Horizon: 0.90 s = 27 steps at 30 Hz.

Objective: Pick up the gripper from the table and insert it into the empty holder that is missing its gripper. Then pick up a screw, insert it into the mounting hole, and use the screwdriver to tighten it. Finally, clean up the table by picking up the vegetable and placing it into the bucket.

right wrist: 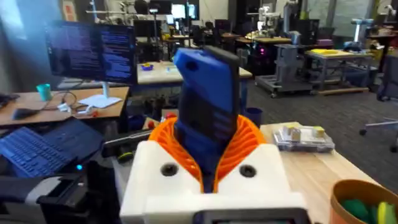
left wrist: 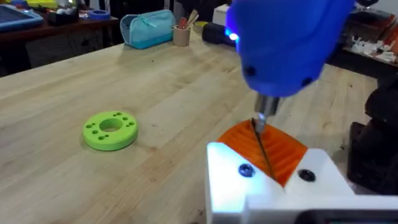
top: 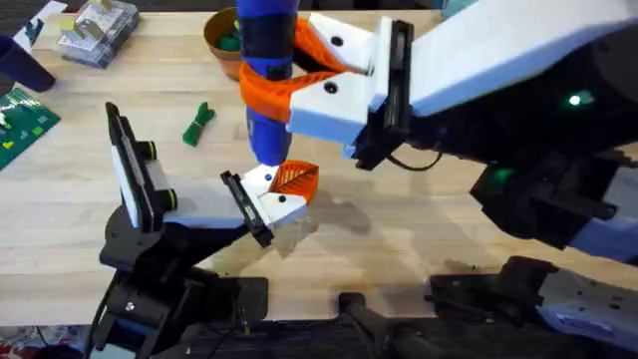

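- Fingers of the right gripper (top: 299, 75) were clamped on the screwdriver (top: 267, 60), its long axis upright and its tip pointing down.
- Left gripper (top: 284, 191) held the orange gripper (top: 296, 179) on the holder (top: 274, 204), directly below the tip; its fingers were closed.
- Vegetable (top: 198, 124) lay on the table (top: 399, 229), short of the bucket (top: 223, 38).

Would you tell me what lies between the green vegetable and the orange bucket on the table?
Bare table only: in the overhead view, nothing sits between the vegetable and the bucket.
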Tool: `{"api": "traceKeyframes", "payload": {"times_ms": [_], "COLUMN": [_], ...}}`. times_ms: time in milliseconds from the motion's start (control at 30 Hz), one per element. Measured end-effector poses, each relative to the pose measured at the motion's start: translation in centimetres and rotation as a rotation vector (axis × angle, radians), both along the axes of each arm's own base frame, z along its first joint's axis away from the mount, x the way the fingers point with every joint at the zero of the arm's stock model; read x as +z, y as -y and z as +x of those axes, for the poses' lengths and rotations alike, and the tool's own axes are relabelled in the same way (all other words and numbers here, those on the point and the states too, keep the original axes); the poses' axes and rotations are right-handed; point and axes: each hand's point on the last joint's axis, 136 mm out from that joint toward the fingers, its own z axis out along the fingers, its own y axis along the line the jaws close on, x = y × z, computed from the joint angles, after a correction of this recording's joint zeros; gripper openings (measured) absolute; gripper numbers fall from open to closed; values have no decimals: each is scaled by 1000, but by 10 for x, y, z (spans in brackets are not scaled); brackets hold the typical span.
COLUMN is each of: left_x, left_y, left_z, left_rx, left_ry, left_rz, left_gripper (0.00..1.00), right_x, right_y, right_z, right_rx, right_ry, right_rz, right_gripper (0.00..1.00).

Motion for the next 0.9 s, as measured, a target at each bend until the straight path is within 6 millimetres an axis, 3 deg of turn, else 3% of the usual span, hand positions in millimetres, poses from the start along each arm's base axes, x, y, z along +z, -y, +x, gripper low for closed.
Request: {"api": "traceKeyframes", "payload": {"times_ms": [467,900], "left_x": [0,0], "left_y": [0,0], "left_z": [0,0], "left_rx": [0,0], "left_ry": [0,0], "left_rz": [0,0], "left_gripper": [11,11], "right_x": [-16,-19], "right_y": [-12,-14], "right_z": [3,3], "right_rx": [17,20], "right_ry": [-36,-43], "right_rz": [-30,-34], "right_gripper": [63,64]}}
